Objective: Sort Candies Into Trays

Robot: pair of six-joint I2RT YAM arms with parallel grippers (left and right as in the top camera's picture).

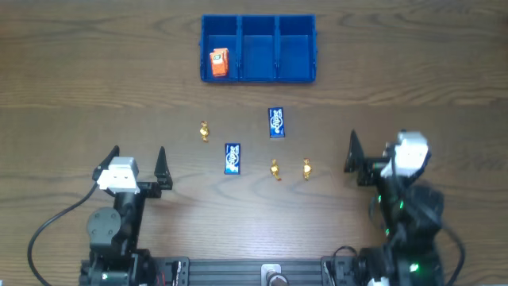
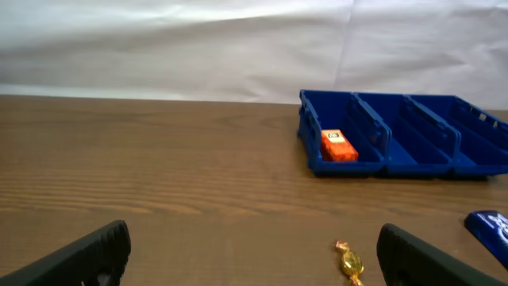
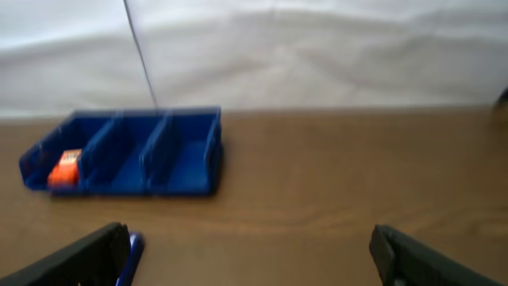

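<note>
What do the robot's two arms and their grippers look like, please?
Both arms are black. The left gripper and right gripper each have two black tapering fingers, with a white wrist block behind. A black cable loops beside the left arm's base; green lights glow on the right arm.

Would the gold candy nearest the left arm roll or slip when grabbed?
Probably light: the gold candy is tiny beside the blue tray. Its rounded middle may roll if nudged, though the twisted ends might check that. The glossy wrapper looks slippery.
</note>
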